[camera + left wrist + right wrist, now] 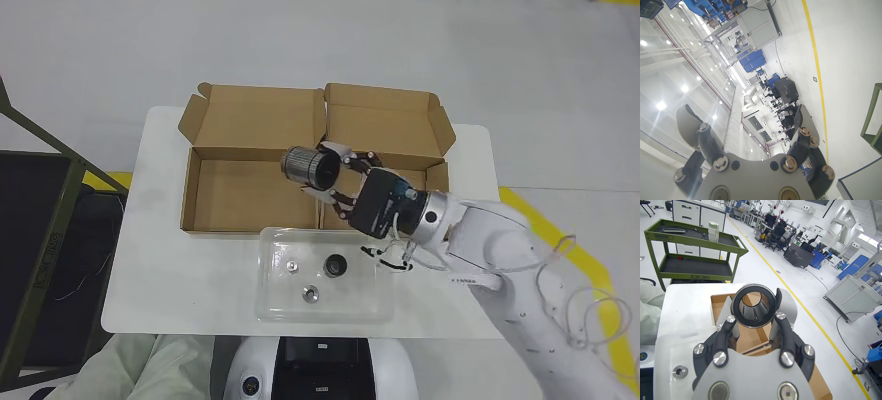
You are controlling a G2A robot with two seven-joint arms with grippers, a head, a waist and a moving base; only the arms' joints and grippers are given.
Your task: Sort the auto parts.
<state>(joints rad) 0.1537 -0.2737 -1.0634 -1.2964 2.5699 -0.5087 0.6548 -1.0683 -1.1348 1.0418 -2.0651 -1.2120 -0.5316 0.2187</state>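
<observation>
A dark steel cylindrical sleeve [306,166] with a hollow bore hangs in the air above the seam between two open cardboard boxes. My right gripper [328,173] is shut on it from the sides. In the right wrist view the sleeve [753,323] sits end-on between the fingers [786,308], over the left box [751,336]. A clear plastic tray [270,292] near the table's front holds a black ring [335,266] and two small metal parts [311,293]. My left gripper [743,113] is open, empty and faces the room.
The left box [250,195] has a bare floor. The right box [385,125] lies partly under my right arm. A small metal nut [679,371] shows in the tray. A green cart [691,256] stands beyond the table's left end.
</observation>
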